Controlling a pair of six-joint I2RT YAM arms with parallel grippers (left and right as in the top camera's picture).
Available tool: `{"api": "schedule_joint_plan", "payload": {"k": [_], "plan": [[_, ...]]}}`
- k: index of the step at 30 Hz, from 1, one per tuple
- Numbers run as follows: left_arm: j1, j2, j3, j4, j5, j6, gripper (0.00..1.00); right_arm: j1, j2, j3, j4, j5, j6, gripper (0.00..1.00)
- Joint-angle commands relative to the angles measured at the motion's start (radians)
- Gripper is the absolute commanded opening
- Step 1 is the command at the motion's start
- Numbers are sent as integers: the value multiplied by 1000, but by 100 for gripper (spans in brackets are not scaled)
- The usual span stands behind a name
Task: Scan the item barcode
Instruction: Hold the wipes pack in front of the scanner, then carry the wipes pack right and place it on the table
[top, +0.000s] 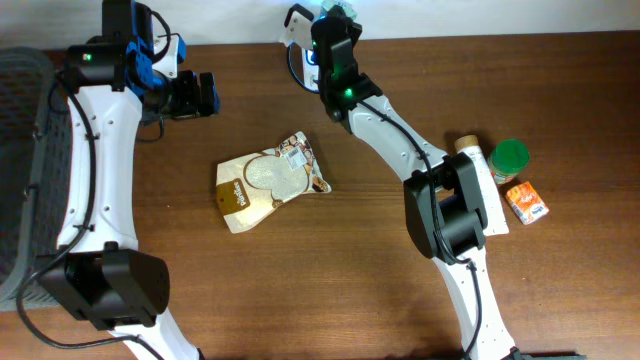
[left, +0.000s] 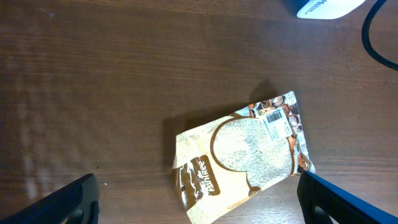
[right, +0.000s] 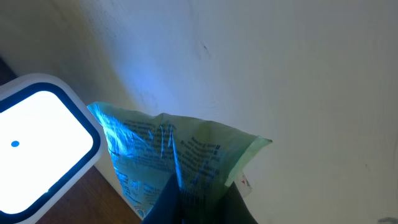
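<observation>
Even, soft light covers the table (top: 300, 280); the scanner (right: 37, 137) glares white, tinting the green packet (right: 186, 149) blue.

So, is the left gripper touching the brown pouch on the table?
Apart. In the overhead view, a stretch of bare table shows between the open left gripper and the brown pouch.

Dark brown wood-grain bench (top: 300, 290), seen from above. Near its centre a cream-and-brown pouch (top: 270, 180) lies flat and askew, its white barcode label (top: 296, 155) face up at the far right corner. At the right side, close together, stand a green-lidded jar (top: 511, 158) and a small orange carton (top: 527, 202). A white scanner (left: 323, 7) sits at the far edge.
</observation>
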Motion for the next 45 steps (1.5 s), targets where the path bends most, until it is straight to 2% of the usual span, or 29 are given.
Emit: {"api": "schedule_joint_plan", "payload": {"k": [1,5,8,18,22,28,35,45], "plan": [[2,2,1,-2,10,19,99,18,-21,15,5,3,68,4],[2,2,1,-2,11,19,99,18,-87,15,-37,2,175,4],[2,2,1,-2,11,19,99,19,-180,15,-155,1,283,4],[2,2,1,-2,10,19,99,16,-589,15,-887,-156,968,4],[2,2,1,-2,11,19,99,5,-661,15,-1189,-162,1130,4],[2,2,1,-2,11,19,99,-53,-634,-22,-1520,-246,1257,4],[2,2,1,-2,10,19,99,-190,-616,-272,-1526,-323,1284,4],[2,2,1,-2,10,19,99,-393,-616,-642,-1344,-373,1294,4]]}}
